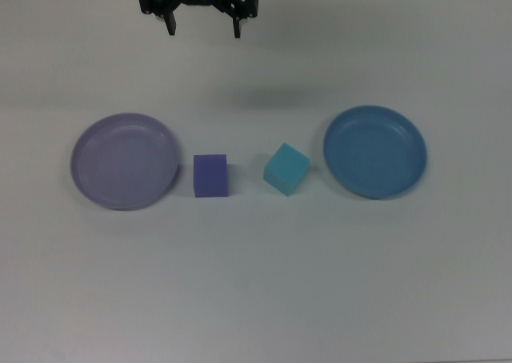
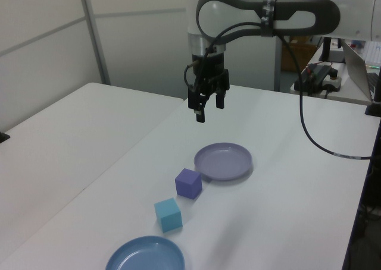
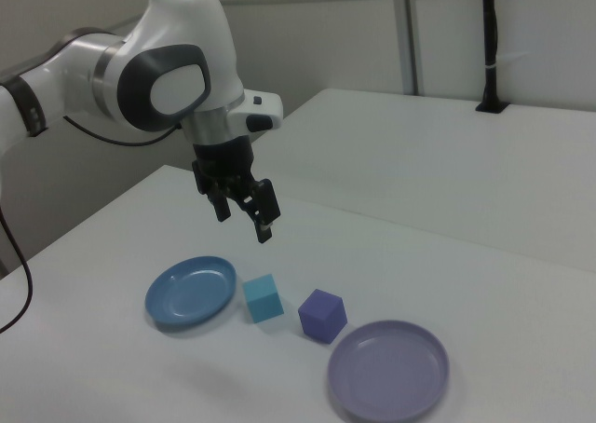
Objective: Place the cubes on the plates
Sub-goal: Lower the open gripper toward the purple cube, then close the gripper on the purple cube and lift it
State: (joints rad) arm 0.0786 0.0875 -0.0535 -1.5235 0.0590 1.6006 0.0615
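Note:
A violet-purple cube (image 1: 210, 175) (image 2: 189, 183) (image 3: 322, 314) and a cyan cube (image 1: 286, 169) (image 2: 168, 214) (image 3: 263, 298) rest on the white table between two plates. The lavender plate (image 1: 125, 160) (image 2: 223, 161) (image 3: 388, 369) lies beside the purple cube, the blue plate (image 1: 374, 150) (image 2: 145, 256) (image 3: 191, 291) beside the cyan cube. Both plates hold nothing. My gripper (image 1: 203, 25) (image 2: 208, 108) (image 3: 244, 218) hangs open and empty, well above the table, behind the cubes at the top view's upper edge.
The white table (image 1: 256, 283) spreads wide around the objects. A second table adjoins it in the left view's left. Cables and equipment (image 2: 318, 77) sit at the left view's far right. A black post (image 3: 491, 41) stands at the right view's top right.

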